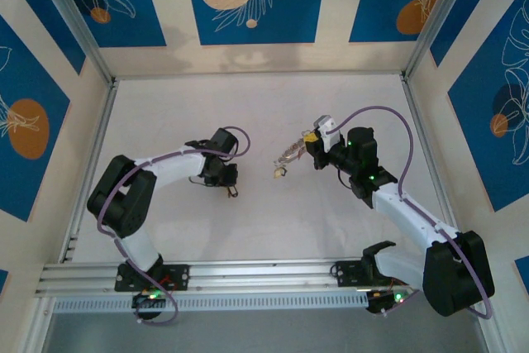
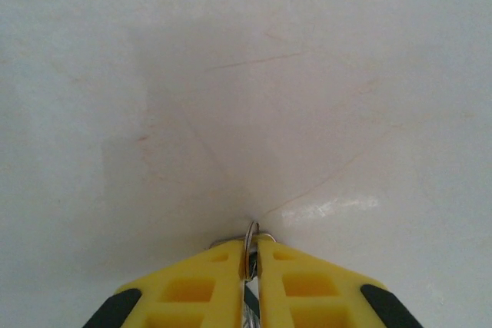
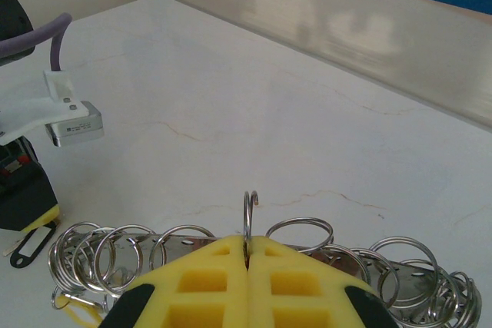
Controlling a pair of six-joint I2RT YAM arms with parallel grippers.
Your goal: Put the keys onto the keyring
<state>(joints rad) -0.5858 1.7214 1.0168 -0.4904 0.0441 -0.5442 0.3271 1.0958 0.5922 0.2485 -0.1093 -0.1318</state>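
While right jaws pinch the keyring point(image 3: 247, 217) upright, edge-on, left jaws clamp a small ring point(image 2: 251, 237).

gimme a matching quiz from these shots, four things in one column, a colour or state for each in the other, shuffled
Things
A. left gripper
B. right gripper
C. tag
D. table

States
1. black, by the left end of the row of rings
2. white, faintly veined
3. shut on a thin loop, low over bare table
4. shut on a wire ring

Pairs: A-3, B-4, C-1, D-2
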